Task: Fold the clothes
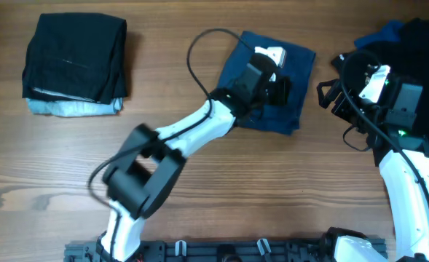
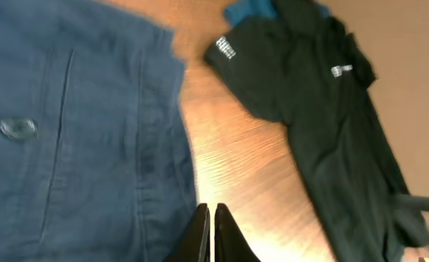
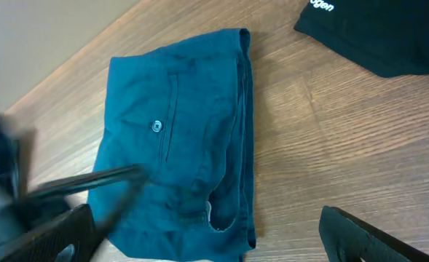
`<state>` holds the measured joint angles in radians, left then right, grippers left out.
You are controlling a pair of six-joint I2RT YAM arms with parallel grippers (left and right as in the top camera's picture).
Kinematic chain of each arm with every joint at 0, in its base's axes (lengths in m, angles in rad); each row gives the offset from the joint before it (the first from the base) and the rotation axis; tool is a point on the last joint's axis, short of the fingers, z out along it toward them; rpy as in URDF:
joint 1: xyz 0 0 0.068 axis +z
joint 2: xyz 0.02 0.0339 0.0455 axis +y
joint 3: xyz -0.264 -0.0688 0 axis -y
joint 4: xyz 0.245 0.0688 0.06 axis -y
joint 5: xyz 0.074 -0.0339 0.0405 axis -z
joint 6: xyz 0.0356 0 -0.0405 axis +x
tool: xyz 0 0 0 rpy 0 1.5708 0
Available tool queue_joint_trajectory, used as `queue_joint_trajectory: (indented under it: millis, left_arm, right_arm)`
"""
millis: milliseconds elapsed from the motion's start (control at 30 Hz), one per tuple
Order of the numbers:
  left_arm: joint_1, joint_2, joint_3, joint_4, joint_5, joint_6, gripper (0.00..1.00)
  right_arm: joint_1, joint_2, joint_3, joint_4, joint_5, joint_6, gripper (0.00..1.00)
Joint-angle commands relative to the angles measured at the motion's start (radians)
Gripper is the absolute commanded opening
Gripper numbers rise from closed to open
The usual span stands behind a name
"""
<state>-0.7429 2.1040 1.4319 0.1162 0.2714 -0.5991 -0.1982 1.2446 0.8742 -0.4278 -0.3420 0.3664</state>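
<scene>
Next, grip navy shorts [image 1: 301, 69] and drag them toward folded stack [image 1: 74, 62] at far left. Left end effector [image 2: 210, 234]: pinched shut, empty, just over shorts' edge. Right end effector [image 3: 203, 222]: spread wide, empty, nearby. Shorts: mid-surface [image 1: 236, 182], folded, creased, button pocket up. Black shirt [image 1: 418, 44]: unfolded, right.

Bare table [image 1: 163, 80] lies open between the folded stack [image 1: 76, 58] and navy shorts [image 1: 301, 67]; black garment [image 1: 425, 36] crowds the right edge

Folded stack [image 1: 74, 62] left, shorts [image 1: 302, 76] centre, loose garments [image 1: 422, 44] right
</scene>
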Motion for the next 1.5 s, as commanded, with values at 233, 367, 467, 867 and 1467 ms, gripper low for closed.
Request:
queue_joint_trajectory:
  millis: [233, 367, 467, 867, 1467]
  left_arm:
    - [0.048, 0.243, -0.007, -0.266, 0.147, -0.041, 0.04]
    - [0.172, 0.182, -0.007, -0.576, 0.085, 0.277, 0.06]
    - [0.294, 0.126, 0.0, -0.772, -0.266, 0.44, 0.09]
    - [0.459, -0.304, 0.116, -0.599, 0.106, 0.34, 0.04]
    - [0.298, 0.372, 0.11, 0.035, 0.235, -0.22, 0.04]
  right_arm:
    - [-0.002, 0.008, 0.01, 0.0, 0.014, 0.007, 1.0]
    - [-0.002, 0.008, 0.01, 0.0, 0.014, 0.007, 1.0]
    - [-0.002, 0.008, 0.01, 0.0, 0.014, 0.007, 0.99]
    - [-0.002, 0.008, 0.01, 0.0, 0.013, 0.007, 0.99]
    - [-0.002, 0.008, 0.01, 0.001, 0.014, 0.006, 0.99]
